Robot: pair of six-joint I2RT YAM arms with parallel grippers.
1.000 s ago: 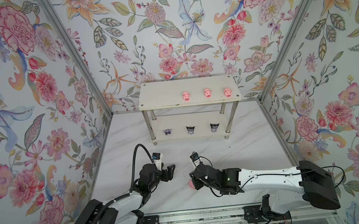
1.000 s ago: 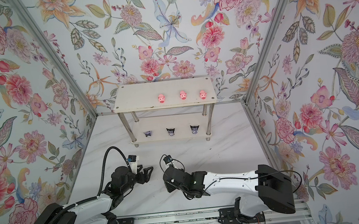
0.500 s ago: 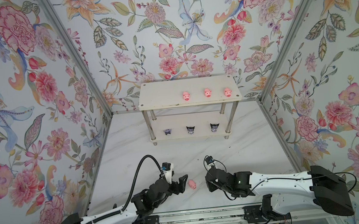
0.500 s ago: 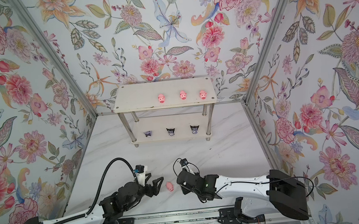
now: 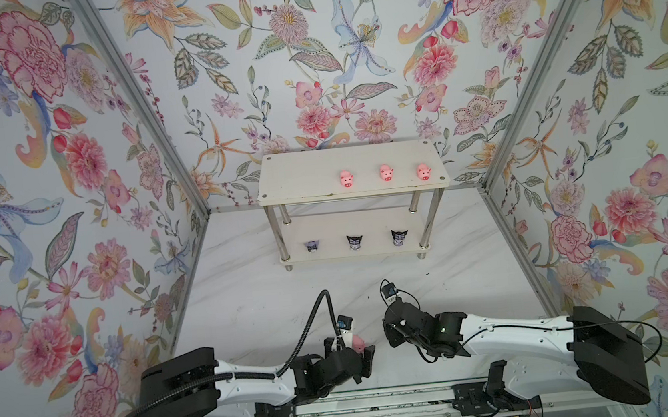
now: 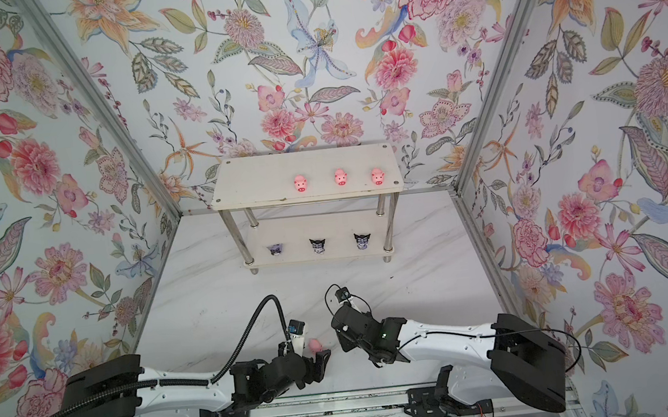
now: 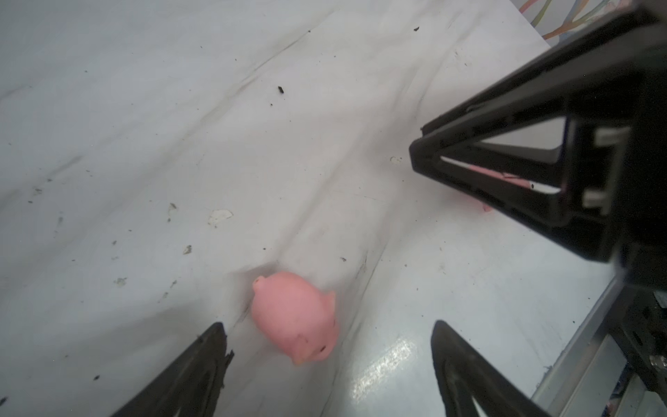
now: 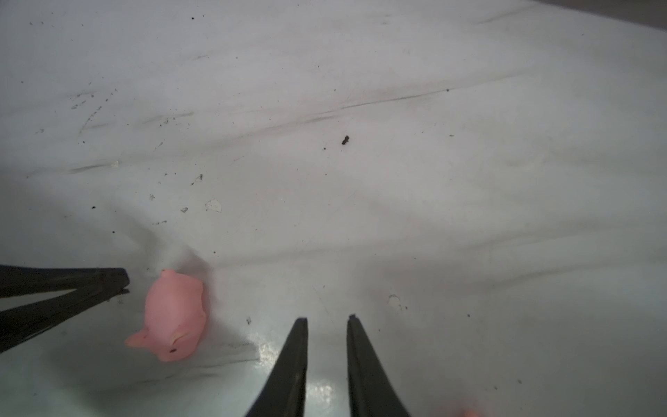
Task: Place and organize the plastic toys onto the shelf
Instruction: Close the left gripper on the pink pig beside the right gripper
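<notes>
Near the table (image 5: 248, 293) front edge, pink pig (image 7: 294, 317) lies on its side between left gripper (image 7: 327, 326) fingers, wide apart; right gripper (image 8: 326, 318) fingers narrowly apart, empty; shelf (image 5: 300, 179) holds three pigs (image 5: 386, 172) above, three figurines (image 5: 354, 241) below.

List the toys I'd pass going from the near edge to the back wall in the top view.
Loose pink pig on the table → three purple figurines on the lower board of the shelf → three pink pigs in a row on its top board.
</notes>
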